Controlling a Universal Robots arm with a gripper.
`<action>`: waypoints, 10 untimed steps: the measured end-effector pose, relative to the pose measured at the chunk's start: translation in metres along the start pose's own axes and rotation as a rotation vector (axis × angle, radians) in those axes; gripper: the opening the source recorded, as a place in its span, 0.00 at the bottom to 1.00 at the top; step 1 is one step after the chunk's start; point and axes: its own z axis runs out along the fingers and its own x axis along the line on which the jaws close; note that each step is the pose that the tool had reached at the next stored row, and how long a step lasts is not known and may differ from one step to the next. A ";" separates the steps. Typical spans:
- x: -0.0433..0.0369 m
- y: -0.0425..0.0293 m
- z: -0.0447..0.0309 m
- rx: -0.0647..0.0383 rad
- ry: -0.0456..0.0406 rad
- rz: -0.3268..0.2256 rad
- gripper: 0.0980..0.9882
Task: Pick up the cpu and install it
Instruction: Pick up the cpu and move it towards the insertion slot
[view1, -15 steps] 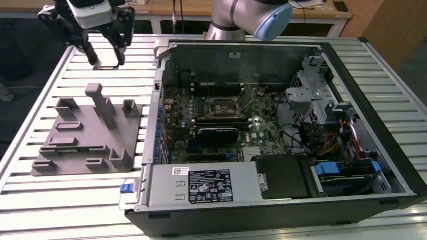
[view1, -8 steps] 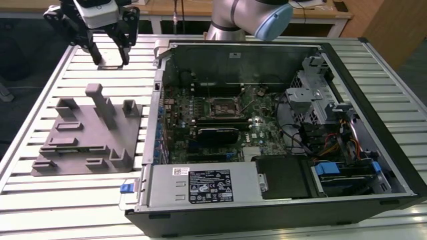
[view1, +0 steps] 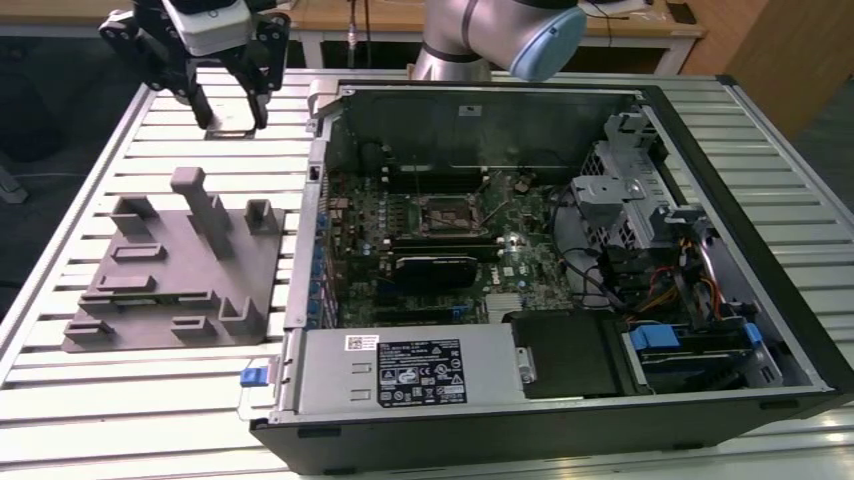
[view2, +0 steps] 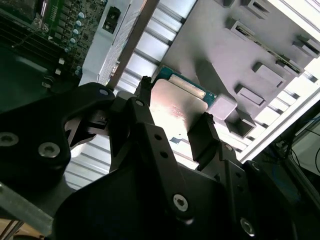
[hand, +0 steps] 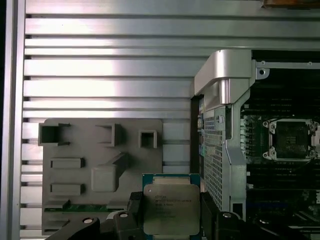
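Already the pincer (hand: 171, 214) is clenched on the cpu (hand: 171, 200), clear of the grey fixture (hand: 75, 146) near it, while the empty socket (hand: 292, 140), well apart, remains unfilled.

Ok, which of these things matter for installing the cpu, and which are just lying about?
For the job: cpu, gripper shut on it, motherboard socket.
Just there: grey fixture, power supply, drive cage, table.

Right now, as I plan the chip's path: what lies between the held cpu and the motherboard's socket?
In the first wrist view, the computer case's perforated metal wall stands between the cpu, held in the gripper, and the socket.
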 end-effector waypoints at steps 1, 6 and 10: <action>-0.0011 0.0002 0.0000 0.000 0.0001 0.000 0.50; -0.0064 0.0011 0.0001 0.000 0.0000 0.000 0.50; -0.0106 0.0019 0.0002 0.000 0.0000 0.000 0.50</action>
